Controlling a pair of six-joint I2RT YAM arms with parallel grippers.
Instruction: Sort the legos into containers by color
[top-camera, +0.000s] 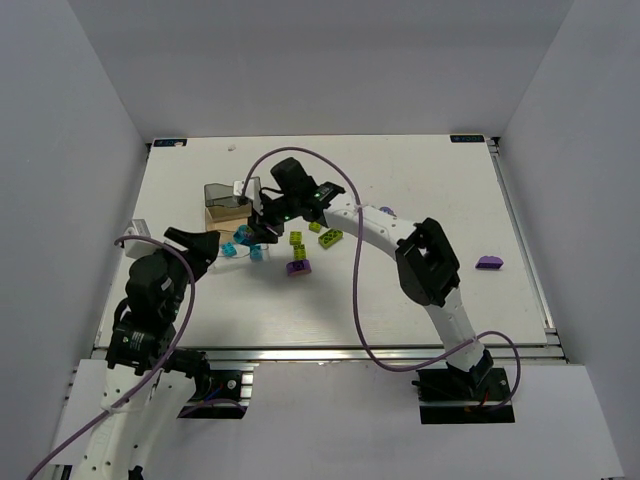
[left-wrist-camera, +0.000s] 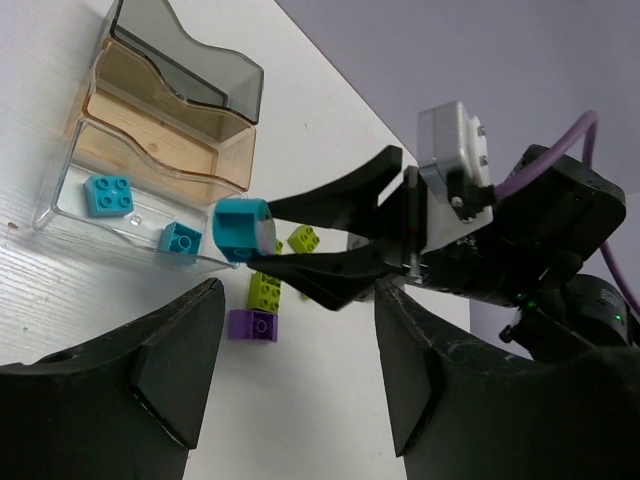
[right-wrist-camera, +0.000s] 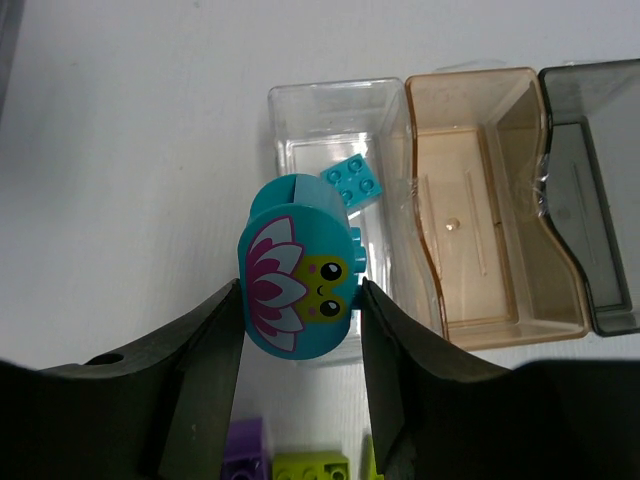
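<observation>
Right hand is clamped on the teal rounded brick, pinched on two sides, flower-and-frog print facing the wrist cam.

Key relation, right wrist view: the clear tray is at 12 o'clock from the brick. The brick overlaps the tray's 6 o'clock end; can't tell its height above the wall. The tray's long axis runs 12–6, in line with the gap between the fingers.

The amber tray sits at 2 o'clock and the grey tray at 3. A teal square brick is already in the clear tray, so I read that as the teal bin. Likely needs a small nudge toward 12, then release. Drift toward 3 would put it in amber.

Left hand has its jaws wide with nothing between them, at 7 o'clock of the trays in the top view.

Lime bricks and a purple brick are loose on the bench, at 4 o'clock of the trays.
</observation>
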